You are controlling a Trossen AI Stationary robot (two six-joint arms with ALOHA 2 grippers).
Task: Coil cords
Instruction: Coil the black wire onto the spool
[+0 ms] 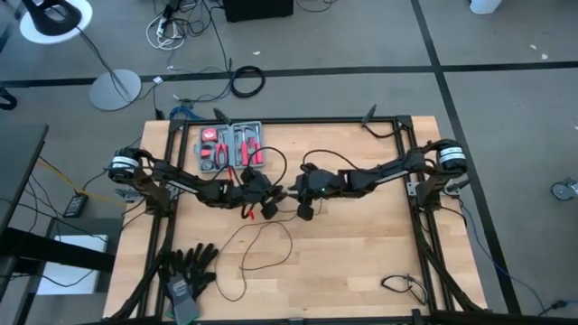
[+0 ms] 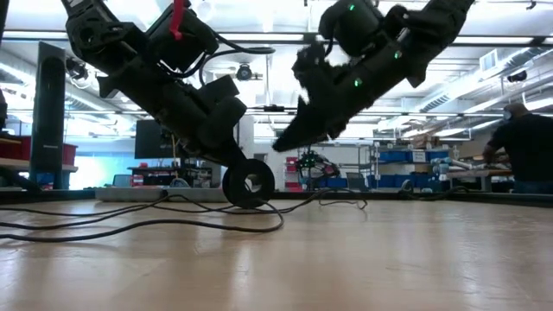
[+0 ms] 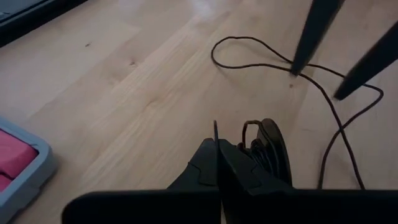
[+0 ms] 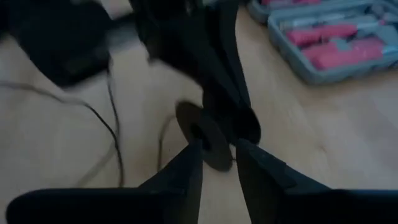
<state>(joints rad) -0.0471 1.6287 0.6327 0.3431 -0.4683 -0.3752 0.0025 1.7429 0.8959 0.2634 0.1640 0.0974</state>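
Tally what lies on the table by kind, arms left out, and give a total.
Cord with disc: 1
Tool case: 1
Gloves: 1 pile, number unclear
Short cable by the right front corner: 1
Total: 4

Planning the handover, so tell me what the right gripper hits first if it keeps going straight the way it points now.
Most likely the round black disc, right ahead of the right gripper with its open fingers either side. The left gripper is shut on that disc just beyond. Depth is unclear, so contact may be nearly made.
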